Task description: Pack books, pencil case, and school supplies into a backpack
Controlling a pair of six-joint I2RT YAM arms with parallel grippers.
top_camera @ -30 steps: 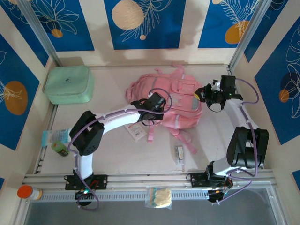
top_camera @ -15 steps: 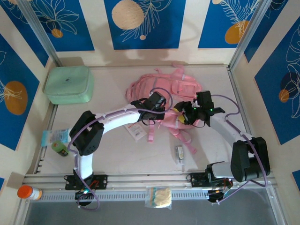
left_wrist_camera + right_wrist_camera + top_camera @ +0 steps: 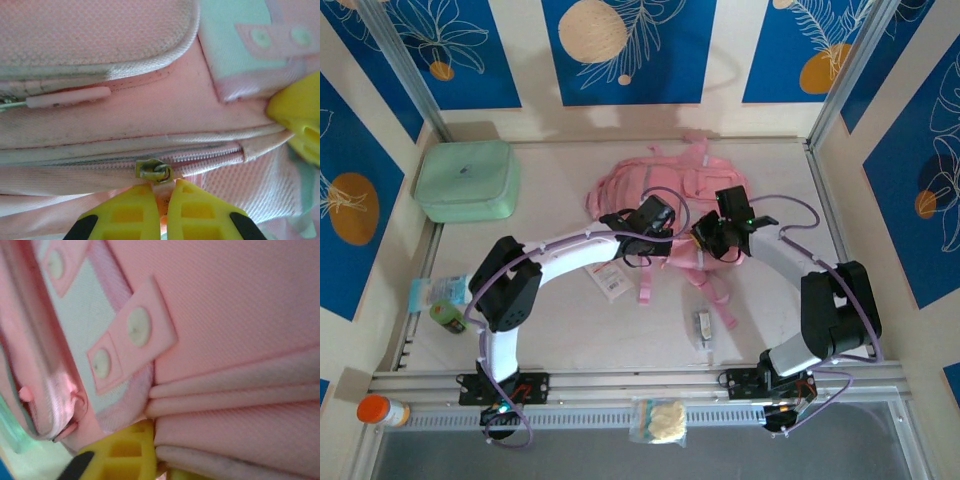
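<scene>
Pale worktop (image 3: 560,320) between blue patterned walls (image 3: 620,60) — pale pink fabric backpack (image 3: 660,185) lies at centre frame. Left claw (image 3: 162,212) clenches its zip pull (image 3: 161,192), likely to draw the pocket open; right claw (image 3: 712,236), closed, presses the fabric beside it — probably as a brace.

There is one backpack (image 3: 665,190), pink, on the worktop (image 3: 560,330). One mint-green zip case (image 3: 467,180) sits at the far left corner. There is one white pouch (image 3: 610,281) and one small pale oblong item (image 3: 703,328). At the left edge are one teal packet (image 3: 428,292) and one small green container (image 3: 447,318). Along the near edge are one orange-capped jar (image 3: 378,410) and one clear bag (image 3: 660,421) of pale yellow stuff. Two robot arms are present, the left arm (image 3: 560,250) and the right arm (image 3: 790,265). Close up, the backpack shows one metal zip slider (image 3: 154,171), one pink pull tab (image 3: 67,97) and three round snaps (image 3: 137,326).
</scene>
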